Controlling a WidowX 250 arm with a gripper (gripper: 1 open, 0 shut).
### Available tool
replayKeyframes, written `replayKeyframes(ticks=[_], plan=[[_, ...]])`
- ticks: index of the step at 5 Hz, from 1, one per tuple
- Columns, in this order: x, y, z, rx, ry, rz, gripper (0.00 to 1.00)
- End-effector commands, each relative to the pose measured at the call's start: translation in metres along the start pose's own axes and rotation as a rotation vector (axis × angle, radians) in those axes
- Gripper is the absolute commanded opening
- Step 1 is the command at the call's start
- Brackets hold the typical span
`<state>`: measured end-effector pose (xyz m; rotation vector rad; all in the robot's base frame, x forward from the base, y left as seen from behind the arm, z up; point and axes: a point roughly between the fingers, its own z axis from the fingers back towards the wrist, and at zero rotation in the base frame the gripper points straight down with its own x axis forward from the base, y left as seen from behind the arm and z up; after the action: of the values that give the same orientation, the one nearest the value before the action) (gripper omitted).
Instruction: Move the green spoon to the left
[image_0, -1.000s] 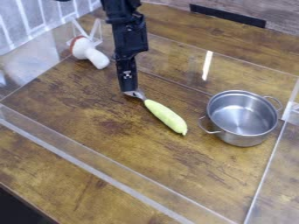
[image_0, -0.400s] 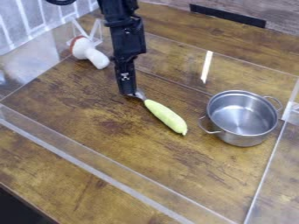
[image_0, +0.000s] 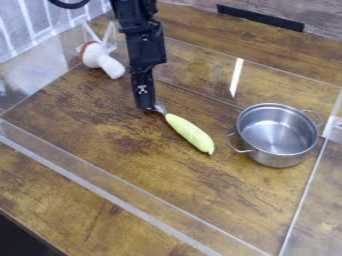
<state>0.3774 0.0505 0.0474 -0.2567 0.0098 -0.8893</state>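
Nearest the camera runs the clear acrylic wall (image_0: 94, 185) that fences in the dark wooden surface (image_0: 100, 125). Just past it, mid-surface, lies the small green spoon (image_0: 186, 130) with its thick yellow-green plastic handle and little silver bowl. Its long axis runs on a diagonal: handle end toward the lower right, metal bowl up and to the left. To its right, a small gap away, stands the round stainless steel pot (image_0: 277, 133), upright and holding nothing visible.

Now the key relation: the black gripper (image_0: 147, 104) points steeply down right at the spoon's bowl end, so the spoon trails away from it toward the lower right. The jaws look pinched fully together; whether they actually have the silver bowl between them, or only rest against it, I can't make out at this size. My read is that a leftward move would carry or drag the spoon by that tip.

Farther back, at upper left, lies a white toy mushroom with a reddish cap (image_0: 100, 57).
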Motion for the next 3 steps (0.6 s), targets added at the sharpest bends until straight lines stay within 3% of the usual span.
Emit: replayKeyframes(ticks=[1, 3], plan=[[-0.0025, 0.0070, 0.0224, 0.056, -0.032, 0.004, 0.00], [-0.0034, 0.0089, 0.0214, 0.050, -0.030, 0.004, 0.00]])
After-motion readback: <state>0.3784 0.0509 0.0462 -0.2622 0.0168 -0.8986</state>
